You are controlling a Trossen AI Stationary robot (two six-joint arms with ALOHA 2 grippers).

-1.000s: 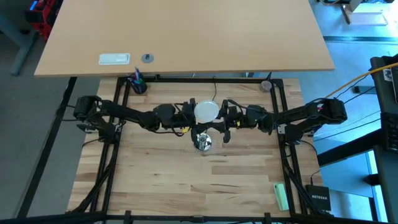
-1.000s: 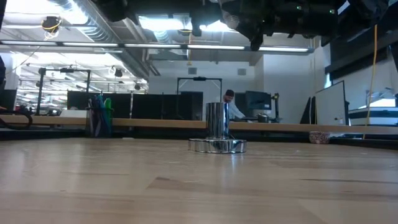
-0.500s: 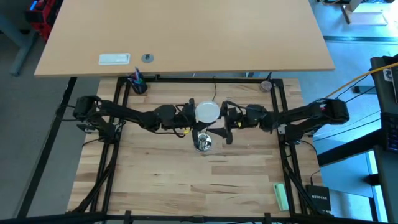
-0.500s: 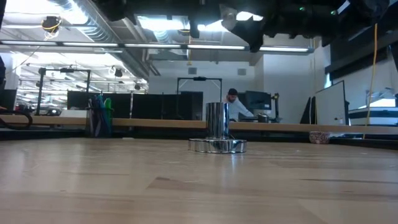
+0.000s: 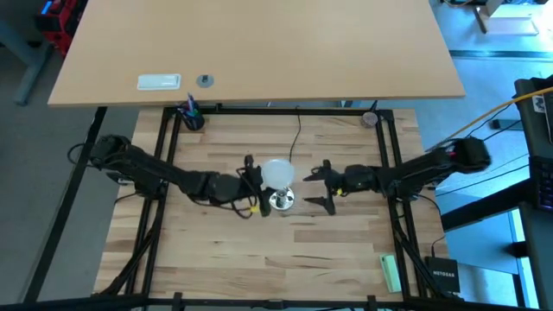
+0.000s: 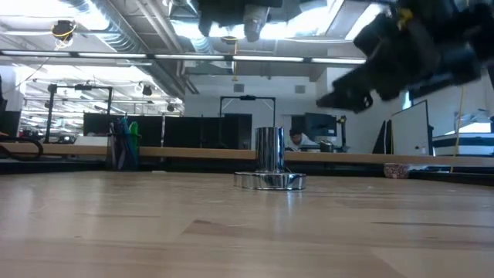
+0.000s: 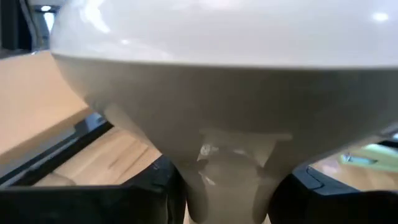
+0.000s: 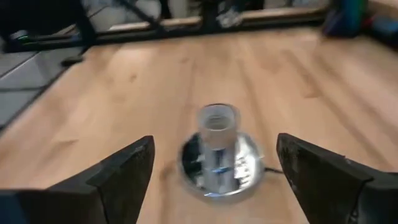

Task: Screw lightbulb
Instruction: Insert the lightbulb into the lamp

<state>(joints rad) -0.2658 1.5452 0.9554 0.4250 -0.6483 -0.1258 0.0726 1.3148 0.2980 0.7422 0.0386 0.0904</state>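
Observation:
The lightbulb is white with its dome up. It hangs above the table, just on the far side of the silver socket in the high view. My left gripper reaches in from the left and is shut on it. The socket stands upright on its round base at the table's middle. My right gripper is open to the right of the socket, lower than the left. Its fingers point at the socket and touch nothing. My left gripper pinches the lightbulb's narrow neck, below the dome, between its two fingers. They come in about level from the table's left. The bulb is upright, dome up, lifted clear of the socket and table. Its screw base is hidden below the fingers.
A thin black cord runs from the socket toward the far edge. A pen cup and a small round thing stand at the far corners. A green object lies near right. Black frame rails border the table.
Both grippers were at the bulb, high over the table's middle. My left gripper has carried it toward the near edge, closer to the socket. My right gripper has let go, opened wide, drawn back toward the right edge and sunk lower.

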